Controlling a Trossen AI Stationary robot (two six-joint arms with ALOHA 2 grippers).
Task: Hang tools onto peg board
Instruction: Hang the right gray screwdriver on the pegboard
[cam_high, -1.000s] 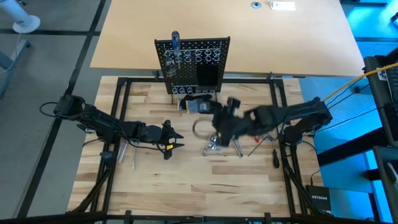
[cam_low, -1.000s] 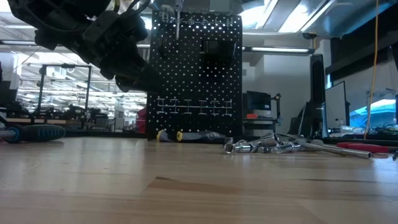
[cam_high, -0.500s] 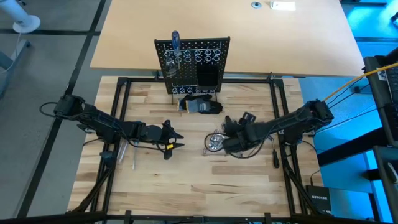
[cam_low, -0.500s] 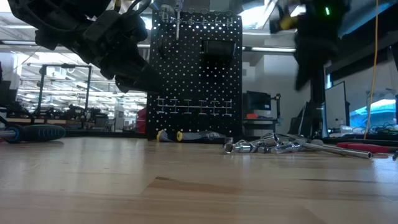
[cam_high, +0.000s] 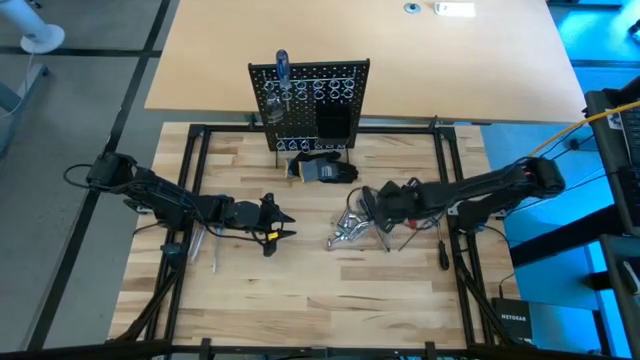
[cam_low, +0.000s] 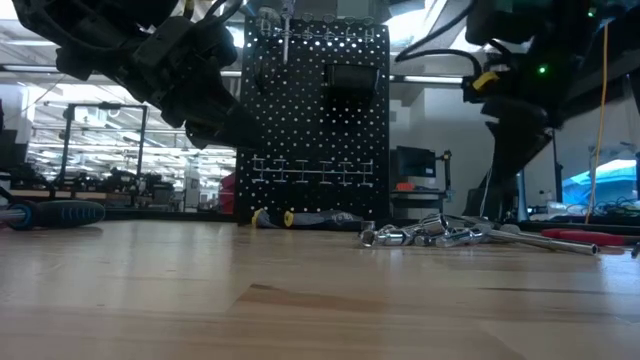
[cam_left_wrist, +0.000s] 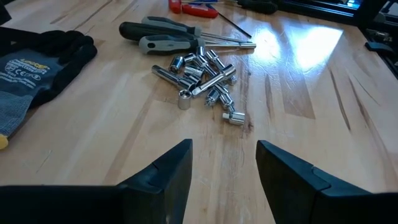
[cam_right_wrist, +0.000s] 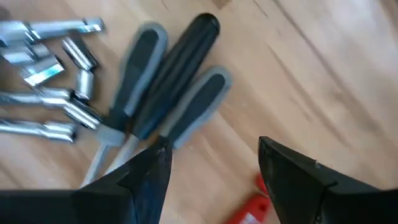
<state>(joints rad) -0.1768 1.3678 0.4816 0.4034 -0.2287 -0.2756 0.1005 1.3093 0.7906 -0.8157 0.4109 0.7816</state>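
The right end effector (cam_high: 372, 205) hangs spread over the screwdrivers (cam_right_wrist: 168, 87) lying on the counter (cam_high: 300, 290), near the peg board (cam_high: 310, 100). It should come straight down around one handle only. The left end effector (cam_high: 285, 225) waits, spread.

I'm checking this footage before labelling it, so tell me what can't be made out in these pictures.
- Right gripper, high view: its fingers blend into the dark arm above the silver metal pieces.
- Red tool, right wrist view: cut off by the edge and the finger.
- Peg board, low view: the left arm covers its upper corner.
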